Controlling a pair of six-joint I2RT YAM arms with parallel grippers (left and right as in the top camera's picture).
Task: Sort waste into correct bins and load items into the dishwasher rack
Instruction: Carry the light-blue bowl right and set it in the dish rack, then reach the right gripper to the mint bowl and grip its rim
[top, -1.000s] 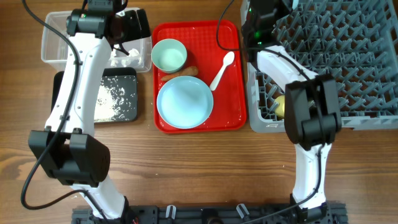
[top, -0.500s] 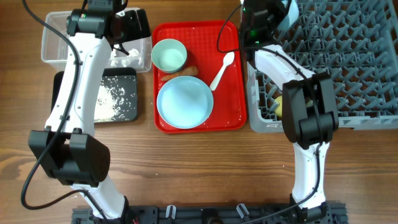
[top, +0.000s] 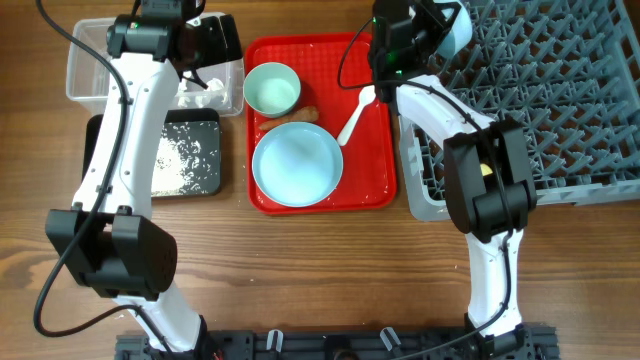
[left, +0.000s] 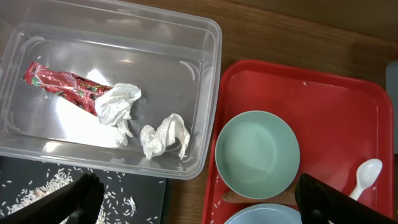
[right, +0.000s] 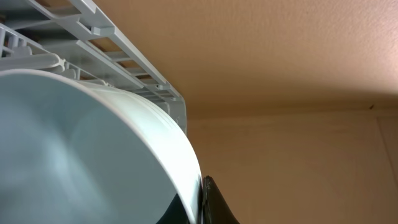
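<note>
My left gripper (top: 205, 45) hangs open and empty over the clear tub (top: 85, 60), which holds the red wrapper (left: 59, 84) and two crumpled tissues (left: 118, 106). In the left wrist view its fingers (left: 199, 205) are spread wide. Rice (top: 180, 155) lies in the black tray (top: 100, 150). My right gripper (top: 405, 35) is shut on the rim of a pale blue bowl (top: 452, 30) at the far-left corner of the grey rack (top: 560, 90); the bowl fills the right wrist view (right: 81, 155). The plate (top: 297, 165), second bowl (top: 271, 90), spoon (top: 357, 112) and an orange-brown carrot piece (top: 298, 115) lie on the red tray (top: 375, 190).
A bit of the yellow cup (top: 486, 170) shows in the rack behind my right arm. The rack sits askew against the red tray's right edge. Loose rice grains lie on the red tray. Bare wood runs along the table's front.
My right gripper has swung left with the bowl, from over the rack's corner toward the red tray. The rack has shifted and now sits askew. The left arm has not moved.
</note>
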